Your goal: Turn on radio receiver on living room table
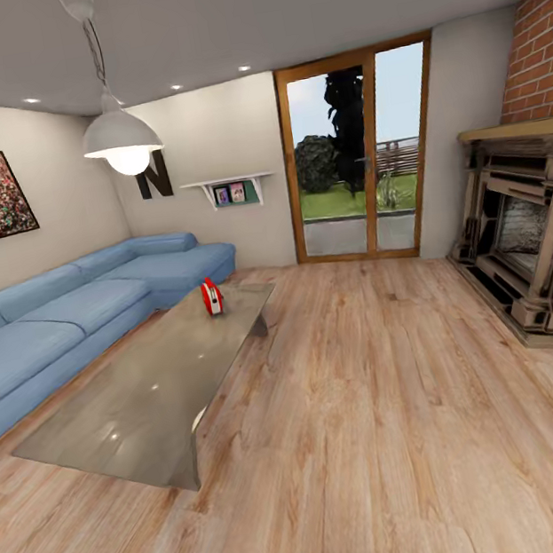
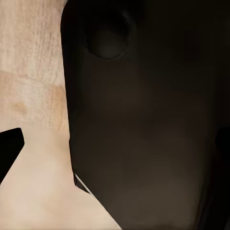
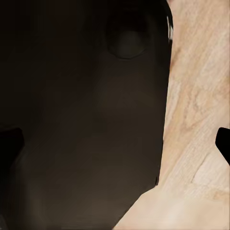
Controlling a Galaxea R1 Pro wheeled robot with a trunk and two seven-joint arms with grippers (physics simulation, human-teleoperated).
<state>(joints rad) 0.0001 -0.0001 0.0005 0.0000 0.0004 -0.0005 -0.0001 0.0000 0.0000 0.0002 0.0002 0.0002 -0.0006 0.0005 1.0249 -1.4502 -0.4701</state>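
Here, radio receiver (image 1: 212, 297) sits on table (image 1: 153, 396); wrist views mostly dark, end effector states can't tell.

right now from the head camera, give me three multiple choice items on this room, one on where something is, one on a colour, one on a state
1. Where does the radio stand on the table?
A. near its far end
B. at its near edge
C. on the floor beside it

2. What colour is the sofa?
A. green
B. blue
C. brown

3. What is the state of the hanging lamp?
A. lit
B. dark
C. lying broken on the floor

Answers:
1 A, the red radio sits toward the table end nearest the glass door.
2 B, its cushions are light blue.
3 A, the bulb under the white shade glows.
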